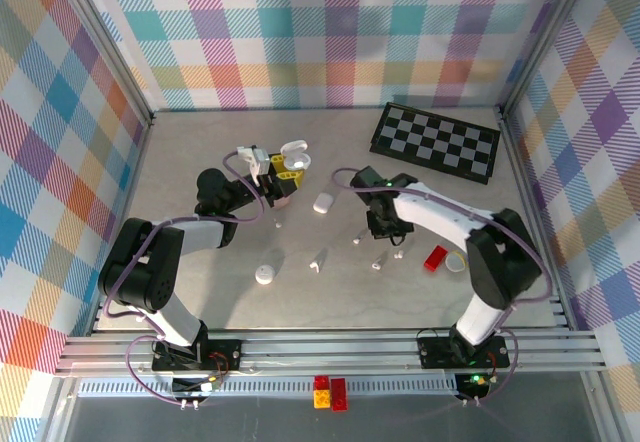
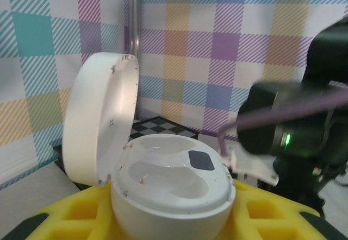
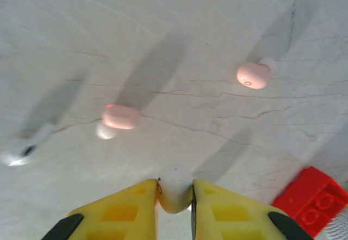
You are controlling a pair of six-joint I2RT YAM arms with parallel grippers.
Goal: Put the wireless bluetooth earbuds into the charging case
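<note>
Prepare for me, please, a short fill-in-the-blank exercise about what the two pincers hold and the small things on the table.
1. The left pincer holds the charging case, whose lid stands ____.
2. The right pincer is shut on a ____ earbud.
3. On the table ahead of it lie two pale ____ earbuds.
4. The block near them is ____.
Missing words: open, white, pink, red.
</note>
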